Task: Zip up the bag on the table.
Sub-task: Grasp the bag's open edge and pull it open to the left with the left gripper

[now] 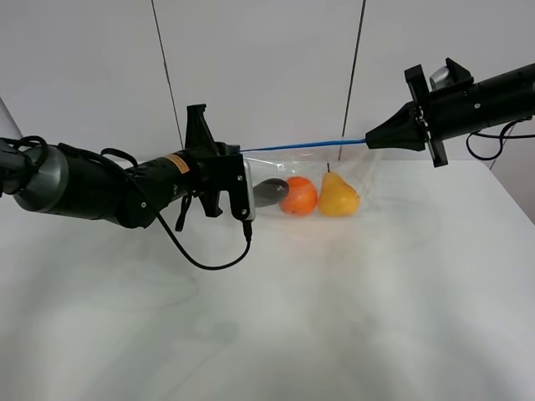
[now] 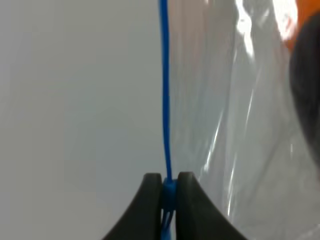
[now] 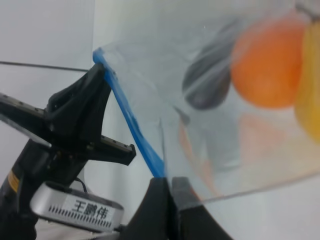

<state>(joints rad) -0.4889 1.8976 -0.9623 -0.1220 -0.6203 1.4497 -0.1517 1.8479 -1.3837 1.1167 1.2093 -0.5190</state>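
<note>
Blue zipper strip (image 1: 301, 145) of the bag (image 1: 288, 170) runs taut from left fingers (image 2: 150, 205) to right fingers (image 3: 159, 210), each pair pinching one end; sealing would travel along that line.

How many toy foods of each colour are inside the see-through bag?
orange fruit: 1
yellow pear: 1
dark eggplant: 1
Total inside the bag: 3
</note>
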